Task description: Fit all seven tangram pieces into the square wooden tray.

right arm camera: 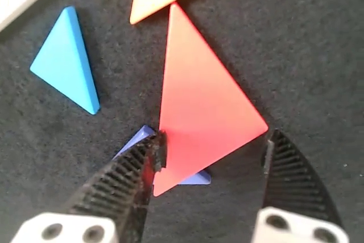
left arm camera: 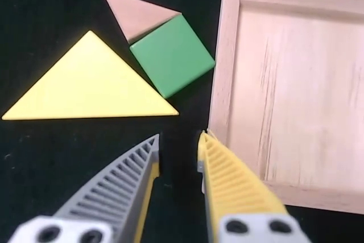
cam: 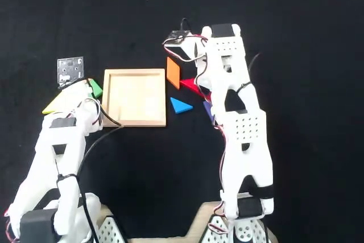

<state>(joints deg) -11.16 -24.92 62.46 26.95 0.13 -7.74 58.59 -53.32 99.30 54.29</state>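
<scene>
Taking the tray's centre as the dial in the high view, with 12 o'clock away from the arm bases, the left gripper (left arm camera: 179,147) hangs low over the black table (cam: 307,55) at about 8 o'clock, just outside the tray's left rim. Its jaws stand a narrow gap apart with nothing between them. Just beyond its tips lies the yellow triangle (left arm camera: 91,86), long edge toward the gripper. Past that is the green square (left arm camera: 172,55), set on its corner and near the rim. The tan triangle (left arm camera: 139,14) touches the square's far edge.

The square wooden tray (cam: 135,73) lies flat between the two arms, its floor bare wood.

The right gripper (right arm camera: 215,146) sits at about 3 o'clock, jaws spread wide to either side of one corner of the red triangle (right arm camera: 199,106). One finger (right arm camera: 149,163) touches the triangle's edge, and the other stands just clear. The red triangle overlaps a purple piece (right arm camera: 196,178). The blue triangle (cam: 180,105) lies at 4 o'clock, close to the tray. The orange piece (cam: 173,72) lies at 2 o'clock, its tip meeting the red triangle's.

Farthest off, at 10 o'clock, lies a small grey plate (cam: 70,70).
</scene>
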